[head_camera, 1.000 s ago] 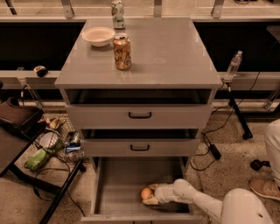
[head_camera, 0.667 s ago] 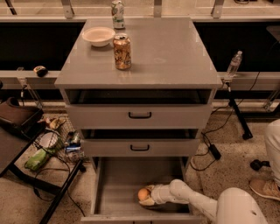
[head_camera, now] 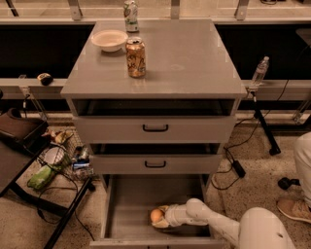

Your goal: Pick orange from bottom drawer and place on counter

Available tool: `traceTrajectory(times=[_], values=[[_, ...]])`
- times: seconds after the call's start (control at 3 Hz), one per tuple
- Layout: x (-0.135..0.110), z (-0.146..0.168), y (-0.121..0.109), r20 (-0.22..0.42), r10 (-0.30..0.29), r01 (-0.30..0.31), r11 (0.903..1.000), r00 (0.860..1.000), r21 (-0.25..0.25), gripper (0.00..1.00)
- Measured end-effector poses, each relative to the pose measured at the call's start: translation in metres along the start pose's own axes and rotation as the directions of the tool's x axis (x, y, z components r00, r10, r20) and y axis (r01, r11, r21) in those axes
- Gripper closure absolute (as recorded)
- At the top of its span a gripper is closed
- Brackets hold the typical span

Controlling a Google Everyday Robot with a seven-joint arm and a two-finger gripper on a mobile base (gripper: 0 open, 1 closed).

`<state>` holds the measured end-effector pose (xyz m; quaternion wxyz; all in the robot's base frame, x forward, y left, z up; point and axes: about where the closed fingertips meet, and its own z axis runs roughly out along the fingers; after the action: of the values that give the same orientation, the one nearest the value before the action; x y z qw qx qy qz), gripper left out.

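The bottom drawer (head_camera: 126,204) stands pulled out, its grey floor bare on the left. The orange (head_camera: 156,215) sits low in it, near the middle. My white arm reaches in from the lower right, and the gripper (head_camera: 160,217) is down in the drawer with its fingers (head_camera: 162,224) around the orange. The orange rests at about floor level. The counter (head_camera: 194,58) is the glossy grey top of the cabinet, above the two upper drawers.
On the counter stand a gold-orange soda can (head_camera: 135,57), a white bowl (head_camera: 109,40) and a green can (head_camera: 130,9) at the back. A dark table and clutter with cables lie at left. A water bottle (head_camera: 260,71) and cables are at right.
The gripper has slid a little left along the drawer floor and the orange moved left with it. The cabinet and counter items have not moved.
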<state>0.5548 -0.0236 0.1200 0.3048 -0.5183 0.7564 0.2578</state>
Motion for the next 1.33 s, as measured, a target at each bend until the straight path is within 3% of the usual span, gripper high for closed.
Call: traceTrajectory(times=[0.33, 0.67, 1.0, 1.33], values=[[-0.013, -0.041, 0.002, -0.006, -0.029, 0.029, 0.9995, 1.0, 0.008, 1.0], [-0.018, -0.133, 0.018, -0.057, -0.055, 0.054, 0.9984, 0.997, -0.019, 1.0], [-0.048, -0.231, 0.005, -0.113, -0.108, 0.104, 0.9935, 0.988, -0.046, 1.0], [-0.088, -0.322, -0.034, -0.127, -0.138, 0.135, 0.9903, 0.982, -0.032, 1.0]])
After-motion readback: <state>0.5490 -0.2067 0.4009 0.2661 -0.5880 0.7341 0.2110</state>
